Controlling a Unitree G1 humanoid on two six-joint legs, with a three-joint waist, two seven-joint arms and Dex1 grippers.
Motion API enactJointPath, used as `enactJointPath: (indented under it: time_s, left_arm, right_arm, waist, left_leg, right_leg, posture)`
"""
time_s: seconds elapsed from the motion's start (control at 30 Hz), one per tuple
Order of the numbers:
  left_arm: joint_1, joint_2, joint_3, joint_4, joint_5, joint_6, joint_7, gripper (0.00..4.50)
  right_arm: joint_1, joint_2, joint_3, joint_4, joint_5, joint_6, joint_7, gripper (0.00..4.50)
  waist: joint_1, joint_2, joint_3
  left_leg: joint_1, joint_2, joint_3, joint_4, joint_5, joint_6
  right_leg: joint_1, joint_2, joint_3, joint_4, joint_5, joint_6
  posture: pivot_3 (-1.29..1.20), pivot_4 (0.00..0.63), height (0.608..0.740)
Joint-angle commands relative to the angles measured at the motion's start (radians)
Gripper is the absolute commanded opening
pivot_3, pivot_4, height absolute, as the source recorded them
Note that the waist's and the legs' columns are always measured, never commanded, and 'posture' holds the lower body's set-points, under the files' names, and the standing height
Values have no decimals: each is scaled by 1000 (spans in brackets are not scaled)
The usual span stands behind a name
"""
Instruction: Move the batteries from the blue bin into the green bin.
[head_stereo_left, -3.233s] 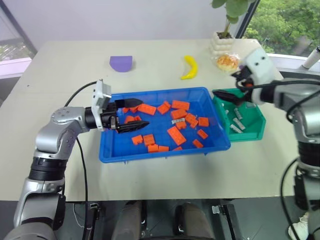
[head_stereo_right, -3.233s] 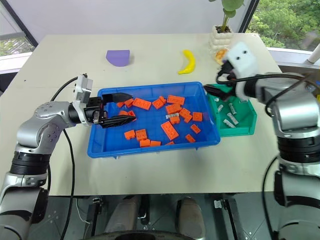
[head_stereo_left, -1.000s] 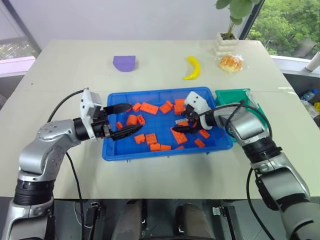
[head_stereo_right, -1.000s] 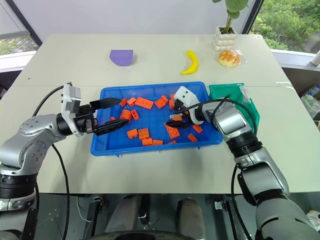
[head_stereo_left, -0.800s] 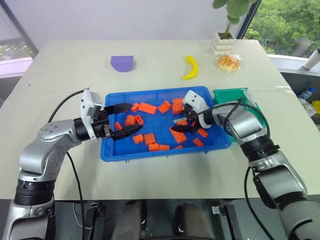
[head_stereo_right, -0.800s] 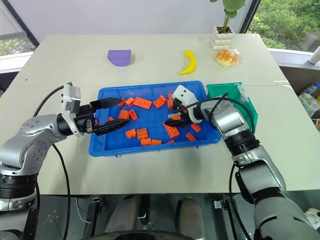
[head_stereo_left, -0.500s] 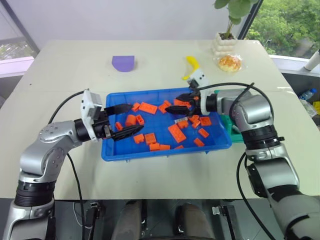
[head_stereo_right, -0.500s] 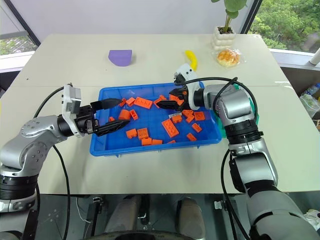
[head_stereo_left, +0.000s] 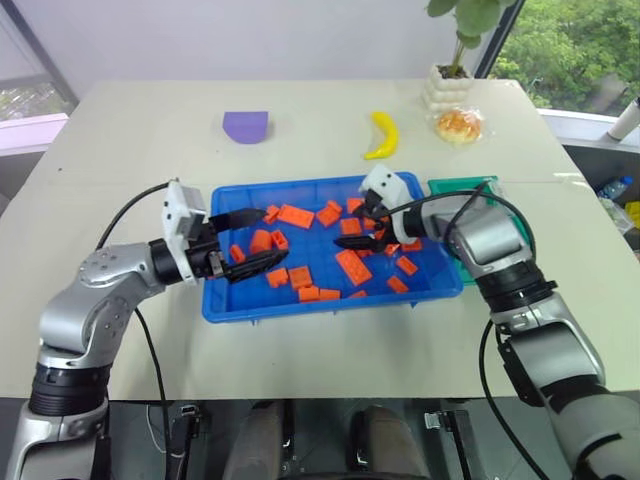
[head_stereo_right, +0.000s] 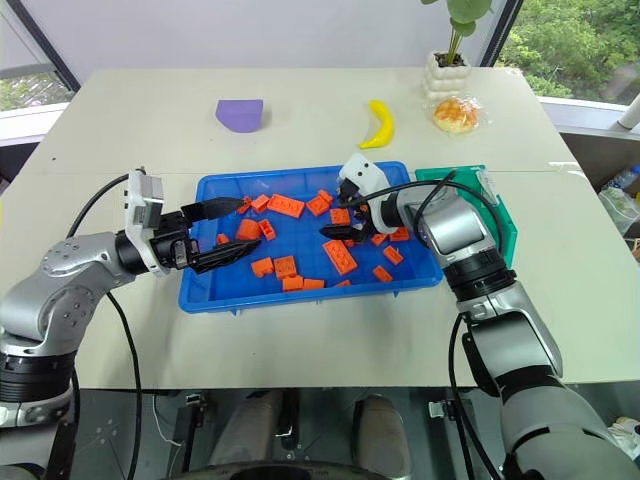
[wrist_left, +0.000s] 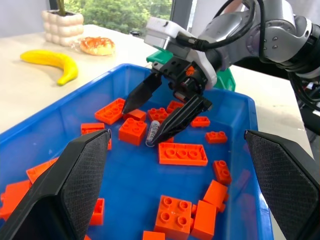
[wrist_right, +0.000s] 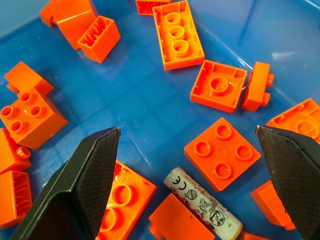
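- On the pale worktop (head_stereo_left: 120, 150) we see the blue bin (head_stereo_left: 232, 310) near the middle, with the green bin (head_stereo_left: 488, 186) touching or just beside its right end.
- We see many orange blocks (head_stereo_left: 352, 267) scattered over the blue bin's floor, thicker toward its right half.
- We find one battery (wrist_right: 202, 204) lying flat on the blue floor among the blocks, a silver-grey cylinder with printed marks; an orange block covers part of one end.
- We see our right hand (head_stereo_left: 368, 232) reaching into the right part of the blue bin from the right, tilted downward, its two black fingers spread wide and gripping nothing.
- From the left wrist view, the battery (wrist_left: 153, 134) lies just beside the tip of one finger of that right hand (wrist_left: 165, 114); we cannot tell whether they touch.
- We hold our left hand (head_stereo_left: 247, 240) over the left end of the blue bin, pointing level toward the right, its fingers spread wide and empty.
- We cannot tell from these views what lies inside the green bin, since our right arm crosses in front of it.
- Far on the worktop we see a purple half-round piece (head_stereo_left: 245, 126) to the left, a banana (head_stereo_left: 380, 134) near the middle, and a wrapped bun (head_stereo_left: 459, 124) beside a white plant pot (head_stereo_left: 446, 88) to the right.
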Motion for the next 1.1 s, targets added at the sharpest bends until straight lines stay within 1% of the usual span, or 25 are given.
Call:
enactJointPath:
  time_s: [0.03, 0.27, 0.3, 0.37, 0.4, 0.47, 0.5, 0.67, 0.8, 0.93, 0.97, 1.0, 1.03, 1.1]
  left_arm:
    - [-3, 2, 22, -34, -23, -5, 3, 4500]
    - [-3, -2, 23, -38, -25, -4, 10, 4500]
    - [-2, -2, 25, -39, -25, -4, 11, 4500]
    - [3, -3, 27, -44, -26, -4, 14, 4500]
    - [5, -3, 28, -46, -26, -4, 16, 4500]
    - [9, -3, 29, -50, -27, -3, 18, 4500]
    - [10, -3, 30, -51, -28, -3, 20, 4500]
    - [18, -2, 31, -55, -29, -5, 22, 4500]
    - [16, -4, 25, -48, -25, -8, 19, 4500]
    - [11, -6, 21, -43, -23, -10, 15, 4500]
    - [10, -6, 20, -42, -23, -11, 13, 4500]
    - [10, -6, 20, -42, -23, -10, 12, 4500]
    - [8, -7, 19, -42, -23, -10, 11, 4500]
    - [6, -7, 19, -41, -23, -9, 10, 4500]
  right_arm:
    - [-8, 9, -1, 31, -21, -44, -4, 4454]
    - [-18, 31, 28, 114, -71, -113, 6, 4454]
    - [-21, 36, 28, 129, -78, -127, 4, 4221]
    - [-27, 47, 23, 155, -88, -146, -2, 3535]
    - [-30, 51, 21, 162, -92, -152, -2, 3112]
    - [-35, 57, 18, 165, -96, -153, 0, 2013]
    - [-35, 58, 17, 161, -97, -153, 3, 1769]
    - [-44, 76, -13, 117, -75, -136, 3, 1774]
    - [-65, 138, -60, 2, 13, -27, 12, 1774]
    - [-50, 177, -59, -83, 53, 34, 2, 1774]
    - [-42, 183, -52, -87, 49, 30, -6, 2802]
    - [-34, 185, -42, -91, 44, 27, -9, 3170]
    - [-25, 183, -29, -94, 38, 20, -8, 3704]
    - [-16, 173, -11, -97, 24, 5, -6, 4480]
  waist:
    - [-1, 0, 0]
    - [-1, 0, 0]
    - [-1, 0, 0]
    - [-1, 0, 0]
    - [-1, 0, 0]
    - [-1, 0, 0]
    - [-1, 0, 0]
    - [-2, 0, 0]
    - [-4, 0, 0]
    - [-3, 0, 0]
    - [1, 0, 0]
    - [3, 0, 0]
    - [4, 0, 0]
    - [3, 0, 0]
  left_leg:
    - [0, 0, 0, 0, 0, 0]
    - [0, 0, 0, 0, 0, 0]
    - [0, 0, 0, 0, 0, 0]
    - [0, 0, 0, 0, 0, 0]
    - [0, 0, 0, 0, 0, 0]
    - [0, 0, 0, 0, 0, 0]
    - [0, 0, 0, 0, 0, 0]
    - [0, 0, 0, 0, 0, 0]
    - [0, 0, 0, 0, 0, 0]
    - [0, 1, 0, -1, 0, 0]
    - [0, 0, 0, -1, 0, 0]
    - [0, 0, -1, 0, 0, 0]
    - [0, 0, -1, 0, 0, 0]
    - [0, -1, -1, 0, 0, 0]
  right_leg:
    - [0, 0, 0, 0, 0, 0]
    - [0, 0, 0, 0, 0, 0]
    - [0, 0, 0, 0, 0, 0]
    - [0, 0, 0, 0, 0, 0]
    - [0, 0, 0, 0, 0, 0]
    - [0, 0, 0, 0, 0, 0]
    - [0, 0, 0, 0, 0, 0]
    - [0, 0, 0, 0, 0, 0]
    - [0, 0, 0, 0, 0, 0]
    - [-1, 1, 0, 0, 0, 0]
    - [0, 1, 0, 0, 0, 0]
    - [0, 0, 0, 0, 0, 0]
    - [0, 0, 0, 0, 0, 0]
    - [0, 0, 0, 0, 0, 0]
  posture:
    - [0, 150, 739]
    - [0, 150, 739]
    - [0, 150, 739]
    - [0, 150, 739]
    - [0, 150, 739]
    - [0, 150, 739]
    - [0, 150, 739]
    - [0, 150, 739]
    - [0, 150, 739]
    - [0, 150, 739]
    - [0, 150, 739]
    - [0, 150, 739]
    - [0, 150, 739]
    - [0, 150, 739]
